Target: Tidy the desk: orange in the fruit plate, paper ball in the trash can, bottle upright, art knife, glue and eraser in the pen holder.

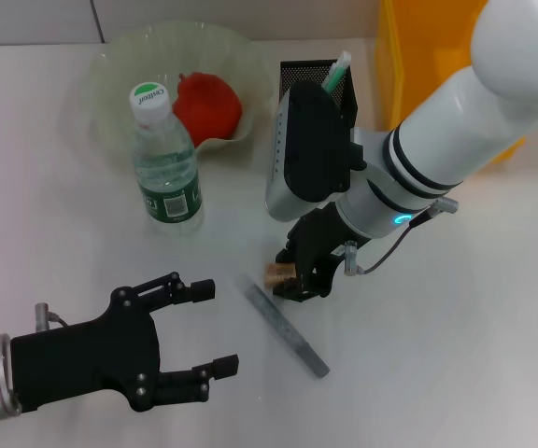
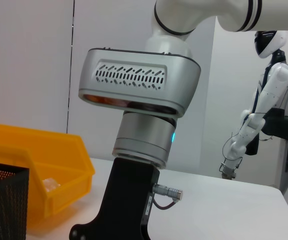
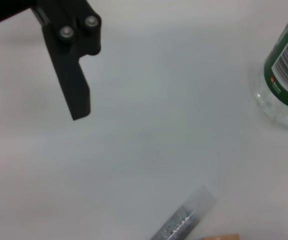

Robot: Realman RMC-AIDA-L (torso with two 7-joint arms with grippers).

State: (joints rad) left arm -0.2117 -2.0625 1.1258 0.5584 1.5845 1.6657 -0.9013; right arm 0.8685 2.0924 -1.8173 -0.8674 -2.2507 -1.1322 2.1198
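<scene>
Head view shows the white desk (image 1: 493, 327) with the right arm reaching in from the far right side, its big silver wrist housing hanging over the middle of things. Behind it there's the fruit plate (image 1: 120, 65) with the orange (image 1: 208, 105) already sitting in it, though it looks pretty red to me. Bottle (image 1: 164, 154) is standing upright just in front of the plate, so that part looks done. Black mesh pen holder (image 1: 320, 79) is right behind the right wrist with what I'd guess is the glue (image 1: 336, 73) poking out the top.

Left gripper (image 1: 208, 327) is hanging out near the front left, fingers spread wide, nothing in them.

Right gripper (image 1: 297, 271) is down at the desk with a small tan block between its fingers, which I'd say is the eraser (image 1: 278, 275). It looks clamped on it, but the fingers are dark and bunched, so I can't tell for sure.

The art knife (image 1: 288, 327) lies flat just in front of the eraser, long axis running diagonally from near the gripper toward the front right. The right gripper is clearly nearer to it, and the pen holder sits directly behind that hand.
</scene>
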